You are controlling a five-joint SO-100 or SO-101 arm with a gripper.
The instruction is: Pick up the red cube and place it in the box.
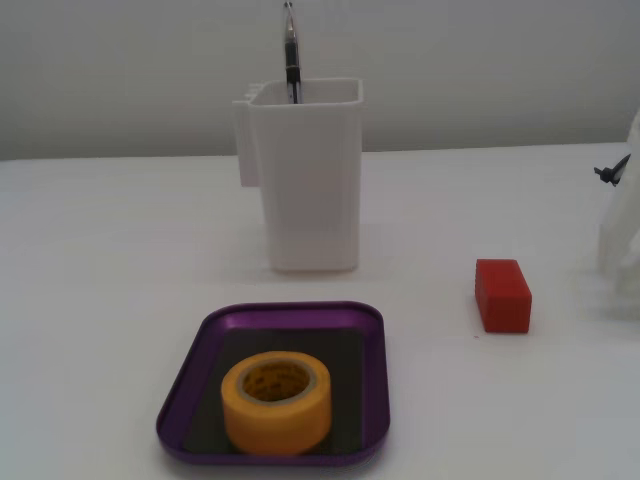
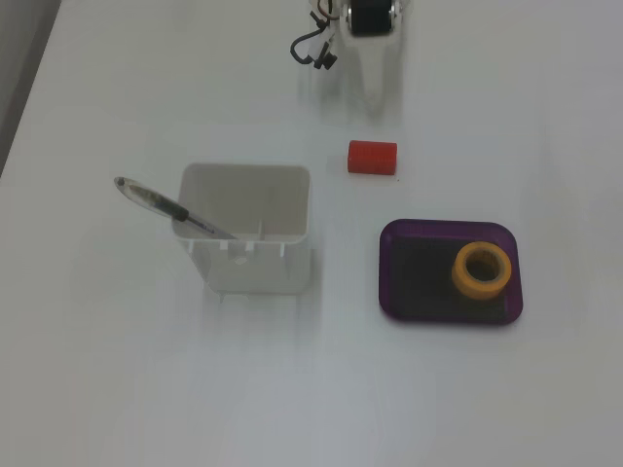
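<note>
The red cube (image 1: pixel 502 295) lies on the white table, apart from everything; in the other fixed view it (image 2: pixel 373 157) sits just below my gripper. The box is a shallow purple tray (image 1: pixel 195 375) with a dark base, also seen from above (image 2: pixel 417 277). My white gripper (image 2: pixel 380 95) points down from the top edge of that view, its tip a short way above the cube. It looks like one narrow taper, fingers together, holding nothing. In the front fixed view only a white part of the arm (image 1: pixel 620 245) shows at the right edge.
A yellow tape roll (image 1: pixel 276 402) stands inside the tray, toward its right side from above (image 2: pixel 482 269). A tall white container (image 1: pixel 305 180) with a pen (image 2: pixel 165 204) in it stands behind the tray, to the left of the cube in the view from above. Black cables (image 2: pixel 313 49) hang by my gripper.
</note>
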